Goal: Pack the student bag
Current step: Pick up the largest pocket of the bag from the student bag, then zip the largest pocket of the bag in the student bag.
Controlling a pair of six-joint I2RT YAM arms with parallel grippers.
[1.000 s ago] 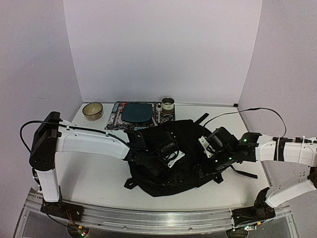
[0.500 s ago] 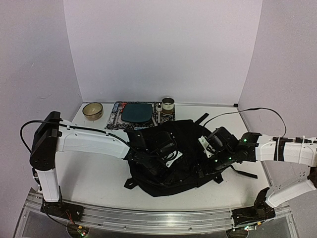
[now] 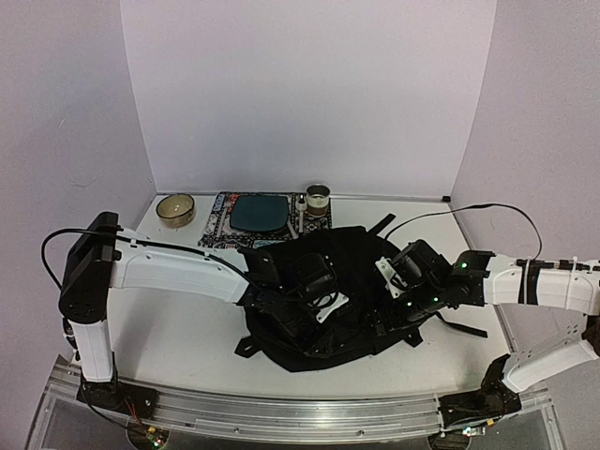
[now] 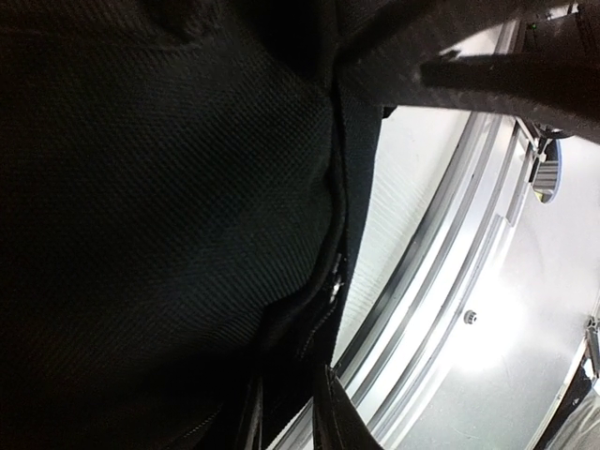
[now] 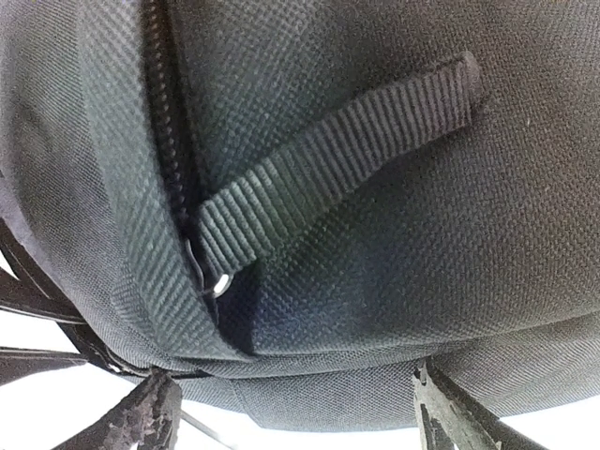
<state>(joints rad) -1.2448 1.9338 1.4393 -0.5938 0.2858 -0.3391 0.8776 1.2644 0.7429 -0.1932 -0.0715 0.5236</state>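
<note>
The student bag (image 3: pixel 328 323) is a big soft black backpack lying at the middle of the table. My left gripper (image 3: pixel 317 292) is over its middle. In the left wrist view black fabric (image 4: pixel 159 187) fills the left side of the frame and my left gripper (image 4: pixel 292 420) is nearly closed on a fold of the bag's zipper edge. My right gripper (image 3: pixel 398 281) is at the bag's right side. In the right wrist view the right gripper (image 5: pixel 300 412) is open, its fingers wide apart with the bag's fabric (image 5: pixel 394 244) bulging between them. A woven zipper pull (image 5: pixel 328 169) lies just beyond.
At the back stand a tan bowl (image 3: pixel 175 208), a dark teal pad (image 3: pixel 260 213) on a patterned mat, a small bottle (image 3: pixel 301 202) and a round tin (image 3: pixel 318 197). A metal rail (image 3: pixel 300 412) runs along the near edge and also shows in the left wrist view (image 4: pixel 441 281).
My left gripper has shifted slightly toward the near edge, still on the bag. The right arm has not moved.
</note>
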